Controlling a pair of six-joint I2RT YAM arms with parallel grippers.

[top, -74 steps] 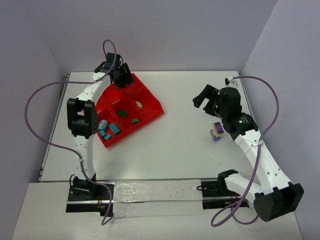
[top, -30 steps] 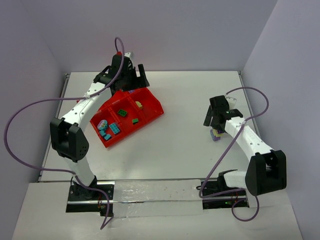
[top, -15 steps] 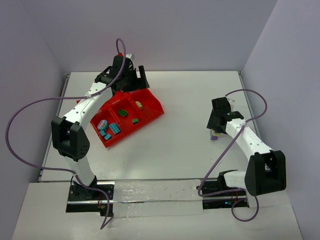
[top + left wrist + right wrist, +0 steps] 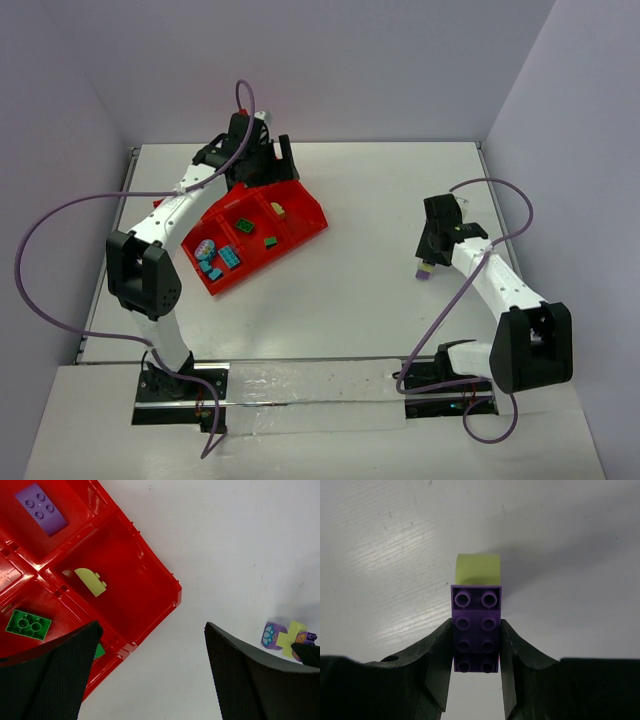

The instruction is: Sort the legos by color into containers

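**A:** How far along is the sorting?

**B:** Mostly done, I'd judge. The tray point(image 4: 308, 222) sits toward the far-left corner of the surface point(image 4: 350, 290) and already holds sorted pieces. There is a purple brick point(image 4: 40, 507) in one compartment and a yellow-green piece point(image 4: 90, 581) alone in the next. A green brick point(image 4: 28, 625) lies in another, and the teal ones point(image 4: 229, 256) are at the tray's near end.

**A:** What is left?

**B:** One clump point(image 4: 426, 268) near the right edge, well apart from the tray. Its colours are mixed, so I'd expect it to need pulling apart before each piece goes to its compartment.

**A:** And the arms?

**B:** The right gripper point(image 4: 476, 630) pinches the clump by the long sides of its top brick point(image 4: 476, 607). Whether the clump is off the surface, I cannot tell. The left gripper point(image 4: 152, 630) is spread wide with nothing in it, hovering over the tray's far end.

**A:** How does the clump look?

**B:** The top brick is purple, two studs by four, with its studs facing the wrist camera. A smooth yellow-green block point(image 4: 478, 569) pokes out past its end. From the left wrist view, a lilac piece point(image 4: 272, 635) with a printed flower touches that block. I cannot tell whether they are joined.
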